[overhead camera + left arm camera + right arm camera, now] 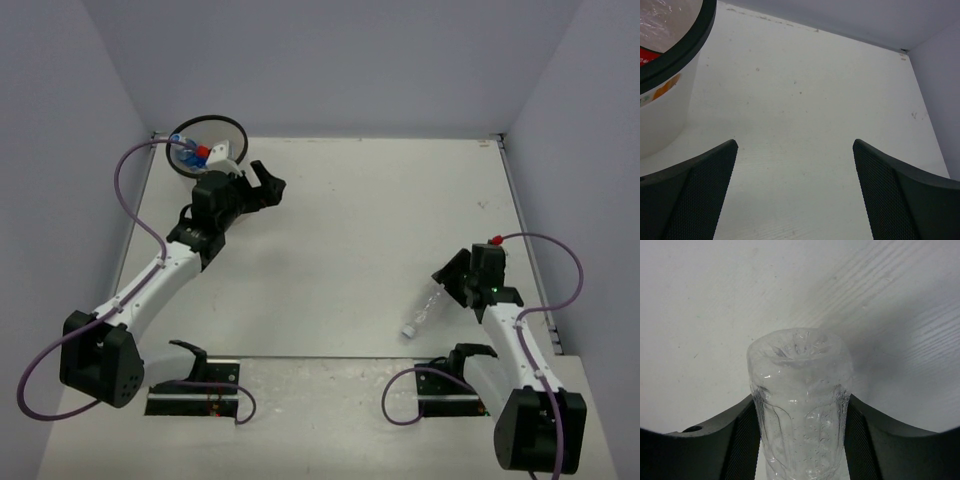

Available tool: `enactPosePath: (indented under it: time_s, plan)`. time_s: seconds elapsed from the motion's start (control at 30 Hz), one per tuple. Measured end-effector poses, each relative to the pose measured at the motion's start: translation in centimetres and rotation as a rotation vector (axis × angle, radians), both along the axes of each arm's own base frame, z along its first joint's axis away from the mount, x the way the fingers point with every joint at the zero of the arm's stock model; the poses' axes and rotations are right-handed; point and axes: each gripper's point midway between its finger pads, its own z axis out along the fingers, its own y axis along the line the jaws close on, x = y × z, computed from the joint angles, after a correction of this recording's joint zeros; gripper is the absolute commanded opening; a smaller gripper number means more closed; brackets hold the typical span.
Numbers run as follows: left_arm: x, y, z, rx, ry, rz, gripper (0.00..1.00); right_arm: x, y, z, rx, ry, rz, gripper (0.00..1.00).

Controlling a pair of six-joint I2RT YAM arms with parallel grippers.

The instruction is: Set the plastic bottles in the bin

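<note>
The bin (pixel 208 118) stands at the far left corner; bottles lie in it, one with a red label (pixel 201 152) and one with a blue label (pixel 186 155). My left gripper (pixel 272 182) is open and empty just right of the bin. In the left wrist view the gripper (pixel 794 145) hovers over bare table, with the bin's black rim (pixel 690 45) at upper left. My right gripper (pixel 448 282) is shut on the plain clear bottle (pixel 425 310), which points down-left over the table's right side. In the right wrist view the bottle (pixel 800 390) fills the gap between both fingers (pixel 742 440).
Grey walls enclose the table on three sides. Red (pixel 650 57) and orange (pixel 667 87) patches show through the bin's translucent wall. The arm bases and purple cables (pixel 130 200) lie along the near edge.
</note>
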Motion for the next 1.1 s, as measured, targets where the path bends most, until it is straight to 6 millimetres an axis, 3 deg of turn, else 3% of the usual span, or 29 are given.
enactPosePath:
  time_s: [0.33,0.63,0.83,1.1]
  plan:
    - [-0.7,-2.0,-0.6,-0.035,0.015,-0.089,1.00,1.8,2.4,3.7,0.046,-0.185,0.179,0.09]
    - [-2.5,-5.8,1.0,-0.080,-0.052,-0.287,1.00,2.9,6.7,10.2,0.082,-0.422,0.395,0.08]
    - [-7.1,-10.9,2.9,-0.111,-0.144,-0.639,1.00,2.8,12.3,14.9,0.151,-0.567,0.612,0.06]
    - [-14.1,-17.3,3.4,-0.139,-0.229,-1.018,1.00,3.5,16.8,19.1,0.270,-0.669,0.746,0.00]
